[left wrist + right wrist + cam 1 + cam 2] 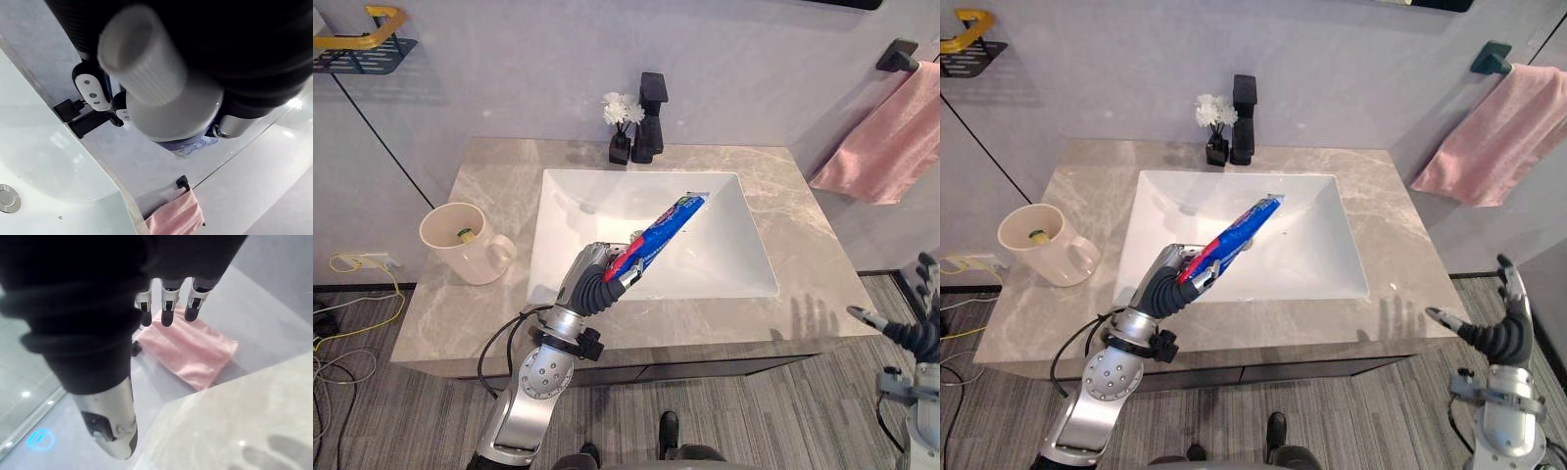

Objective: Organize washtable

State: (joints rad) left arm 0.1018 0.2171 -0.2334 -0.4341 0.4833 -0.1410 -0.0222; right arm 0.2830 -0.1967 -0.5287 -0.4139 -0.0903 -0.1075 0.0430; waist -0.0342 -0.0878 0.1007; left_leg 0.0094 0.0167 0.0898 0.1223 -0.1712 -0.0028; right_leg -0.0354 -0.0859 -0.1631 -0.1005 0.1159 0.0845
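Blue toothpaste tube [664,228] gripped in the left hand [605,272] above the sink [729,245], probably bound for the mug [475,259] at 9 o'clock; right hand [1496,335] idles slack-fingered.

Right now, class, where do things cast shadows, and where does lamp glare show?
Left eye view: flowers and faucet cast shadows leftward on the countertop. Left wrist view: bright glare on the wall. Right wrist view: small bright spots on a glossy grey surface.
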